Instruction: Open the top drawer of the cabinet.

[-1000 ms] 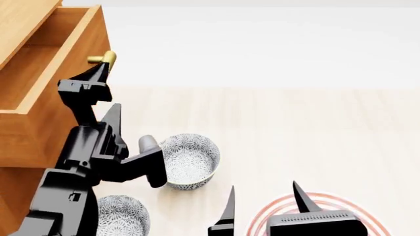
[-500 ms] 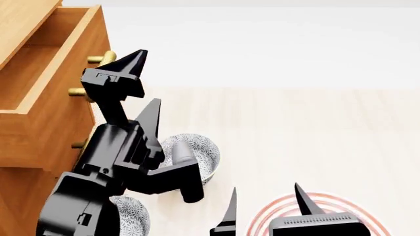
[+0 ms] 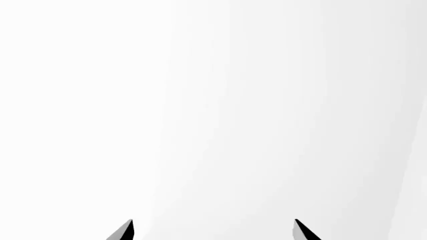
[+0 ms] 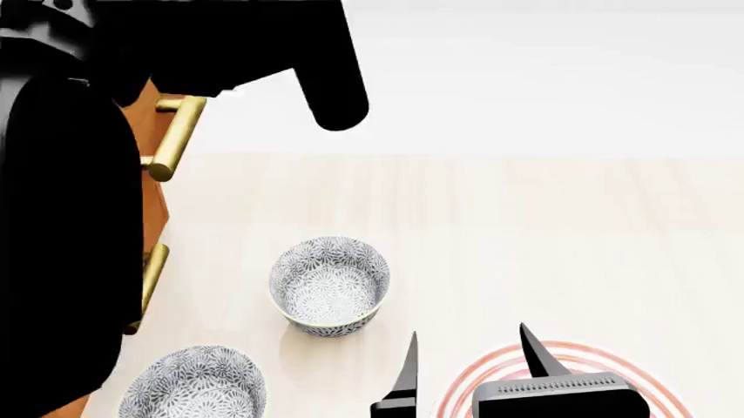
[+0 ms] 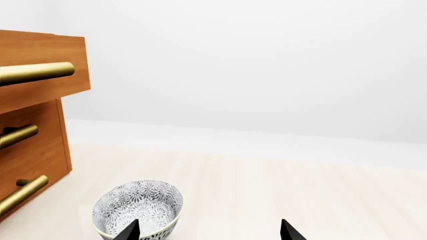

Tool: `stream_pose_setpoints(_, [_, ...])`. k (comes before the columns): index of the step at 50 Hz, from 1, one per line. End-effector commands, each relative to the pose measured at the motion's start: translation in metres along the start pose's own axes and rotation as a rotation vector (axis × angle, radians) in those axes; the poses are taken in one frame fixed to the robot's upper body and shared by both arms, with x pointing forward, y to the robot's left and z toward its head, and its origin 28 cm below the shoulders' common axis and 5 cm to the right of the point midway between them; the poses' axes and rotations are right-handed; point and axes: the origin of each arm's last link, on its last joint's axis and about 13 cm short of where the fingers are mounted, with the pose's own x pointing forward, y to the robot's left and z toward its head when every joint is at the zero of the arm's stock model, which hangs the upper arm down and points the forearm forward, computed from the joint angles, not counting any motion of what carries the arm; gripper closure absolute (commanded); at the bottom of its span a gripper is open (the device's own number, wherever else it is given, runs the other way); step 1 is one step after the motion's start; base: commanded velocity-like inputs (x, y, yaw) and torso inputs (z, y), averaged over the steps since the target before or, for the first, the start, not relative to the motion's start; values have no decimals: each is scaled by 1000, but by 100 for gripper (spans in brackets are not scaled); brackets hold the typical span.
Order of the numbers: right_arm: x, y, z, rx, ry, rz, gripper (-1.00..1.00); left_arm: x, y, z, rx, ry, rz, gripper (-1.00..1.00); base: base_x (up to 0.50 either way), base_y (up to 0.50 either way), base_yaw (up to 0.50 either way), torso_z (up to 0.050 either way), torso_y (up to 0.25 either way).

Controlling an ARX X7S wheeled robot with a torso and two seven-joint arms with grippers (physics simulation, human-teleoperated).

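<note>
Orange-brown wood marks the cabinet (image 5: pixel 33 165) at the desk's (image 4: pixel 489 226) left edge; the top drawer (image 5: pixel 41 70) juts out past the two lower fronts, its brass handle (image 4: pixel 174 139) free of any grip. Left pincer (image 3: pixel 213 231) faces blank white — tips spread wide, grasping nothing (its black arm fills the head view's left side). Right pincer (image 4: pixel 471 370) hovers released near the front edge, over a red-ringed plate (image 4: pixel 581 366). Two patterned bowls (image 4: pixel 330 285) (image 4: pixel 194 383) sit near the cabinet.
</note>
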Motion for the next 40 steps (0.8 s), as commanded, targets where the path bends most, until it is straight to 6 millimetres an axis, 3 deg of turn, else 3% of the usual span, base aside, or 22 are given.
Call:
stream_pose_setpoints(1, [-2,0,-1,-6,1,0,-100,20,46,-11,-122,74,-55,-100,0,0,0,0,0])
stream_pose_setpoints(14, [0,3,1,-8,0,5,-100,75,95,-41,-559,329,-322,-100,0,0,0,0,0])
stream_pose_setpoints(18, [0,4,2,-16,-6,-1,-100,80,110,-51,-745,439,-346,-100,0,0,0,0,0])
stream_pose_setpoints(20, [-1,5,3,-21,-6,3,-100,83,105,-60,-745,543,-332,-100,0,0,0,0,0])
stream_pose_setpoints(21, [-1,4,4,-26,-12,-1,-100,82,105,-60,-833,556,-323,-100,0,0,0,0,0])
stream_pose_setpoints(23, [0,3,3,-23,-14,-4,-100,83,99,-52,-976,482,-437,-100,0,0,0,0,0])
stream_pose_setpoints(24, [1,3,3,-30,-10,-7,-100,82,94,-58,-994,555,-408,-100,0,0,0,0,0])
stream_pose_setpoints(27, [0,3,4,-33,-8,-5,-100,80,99,-58,-1091,539,-435,-100,0,0,0,0,0])
stream_pose_setpoints(31, [0,4,2,-28,-4,-3,-100,81,96,-59,-1072,539,-446,-100,0,0,0,0,0])
stream_pose_setpoints(40, [-1,4,2,-26,-2,3,-100,88,69,-73,-1064,573,-469,-100,0,0,0,0,0])
